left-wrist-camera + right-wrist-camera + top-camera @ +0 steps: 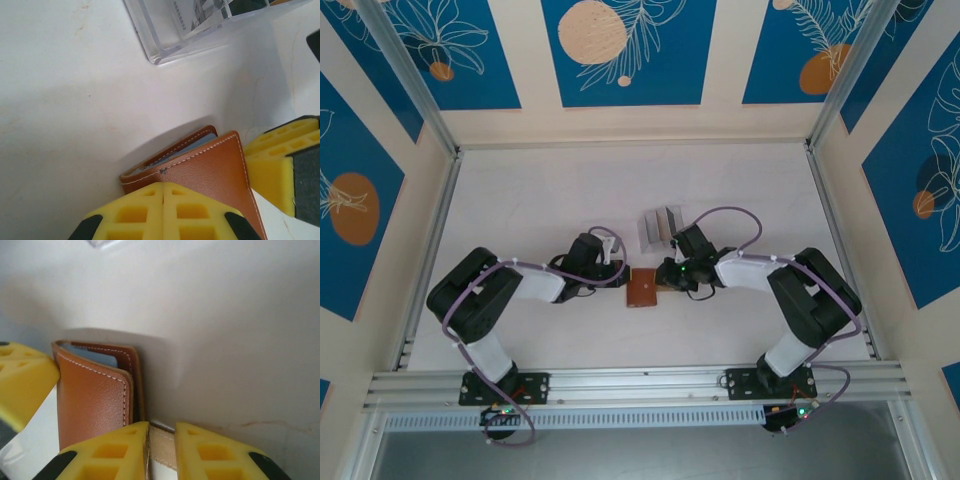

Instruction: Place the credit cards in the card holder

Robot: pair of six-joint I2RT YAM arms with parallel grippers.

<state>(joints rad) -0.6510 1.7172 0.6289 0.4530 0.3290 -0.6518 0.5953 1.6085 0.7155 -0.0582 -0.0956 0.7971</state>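
Note:
The brown leather card holder [642, 288] lies closed on the white table between my two grippers, pale blue inner sleeves showing at its far edge [200, 144]. My left gripper [163, 192] is shut, pads pressed together with nothing between them, at the holder's left edge [617, 270]. My right gripper [161, 437] stands at the holder's right edge with its jaws slightly parted; a tan stitched strip [162, 446] shows in the gap. Greyish and tan credit cards [660, 228] stand in a clear slotted stand behind the holder; one bears printed digits [181, 17].
The clear plastic stand [165, 47] sits just beyond the holder, close to both wrists. Aluminium rails [430, 250] frame the table at the left, right and near sides. The right gripper's yellow pads [275, 167] show beside the holder in the left wrist view.

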